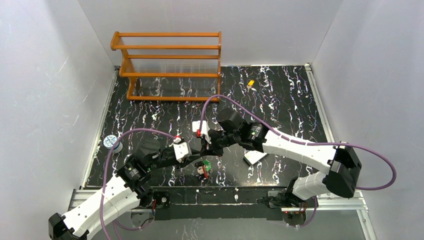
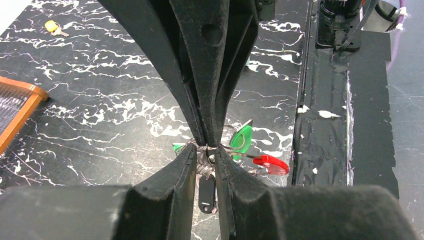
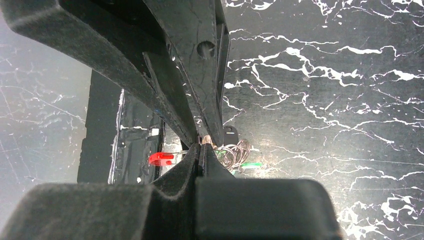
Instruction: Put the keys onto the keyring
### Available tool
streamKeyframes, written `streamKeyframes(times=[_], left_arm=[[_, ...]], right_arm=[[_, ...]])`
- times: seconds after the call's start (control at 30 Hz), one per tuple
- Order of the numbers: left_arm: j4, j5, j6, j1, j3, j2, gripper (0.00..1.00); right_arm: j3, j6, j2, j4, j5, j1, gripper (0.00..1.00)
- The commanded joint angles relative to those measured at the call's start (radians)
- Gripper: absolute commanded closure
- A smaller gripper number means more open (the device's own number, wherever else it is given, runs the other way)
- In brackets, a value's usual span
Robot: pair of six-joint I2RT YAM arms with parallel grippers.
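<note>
Two grippers meet on the keyring [image 3: 235, 151] at mid-table [image 1: 280, 100].

On my screens the left gripper [image 2: 205, 156] has its fingers nearly together, pinching the silvery wire coil. The right gripper [image 3: 201, 146] is pressed tight at the tips, apparently nipping the same wire (contact is hard to make out). A green key [image 2: 242, 140] and a red key [image 2: 271, 164] sit just beside the tips. The yellow key [image 1: 250, 84] lies well apart, right of the wooden rack [image 1: 170, 65].
</note>
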Motion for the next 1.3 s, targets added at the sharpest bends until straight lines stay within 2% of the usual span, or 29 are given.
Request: streamKeyframes(times=[0.0, 0.07, 0.2, 0.3, 0.5, 0.6, 0.93, 1.27], left_arm=[[-0.004, 0.026, 0.001, -0.002, 0.036, 0.015, 0.82], [-0.004, 0.033, 0.002, -0.002, 0.037, 0.021, 0.86], [-0.004, 0.039, 0.005, -0.002, 0.044, 0.034, 1.00], [-0.040, 0.030, 0.008, -0.003, 0.049, 0.030, 1.00], [-0.040, 0.003, 0.013, -0.003, 0.043, -0.029, 1.00], [-0.023, -0.010, 0.012, -0.003, 0.031, -0.072, 1.00], [0.056, -0.020, -0.003, -0.002, -0.012, -0.217, 1.00], [0.092, -0.051, -0.015, -0.002, -0.039, -0.309, 1.00]], right_arm=[[0.054, 0.020, -0.012, 0.067, -0.050, 0.009, 0.99], [0.053, 0.021, -0.013, 0.071, -0.051, 0.009, 0.99], [0.047, 0.021, -0.020, 0.075, -0.037, 0.009, 0.99], [0.028, 0.023, -0.038, 0.095, -0.010, 0.009, 0.97], [-0.099, 0.107, -0.148, 0.299, 0.095, 0.001, 0.65], [-0.175, 0.154, -0.204, 0.405, 0.095, -0.018, 0.56], [-0.241, 0.276, -0.229, 0.551, -0.110, -0.071, 0.53], [-0.253, 0.356, -0.202, 0.601, -0.202, -0.078, 0.53]])
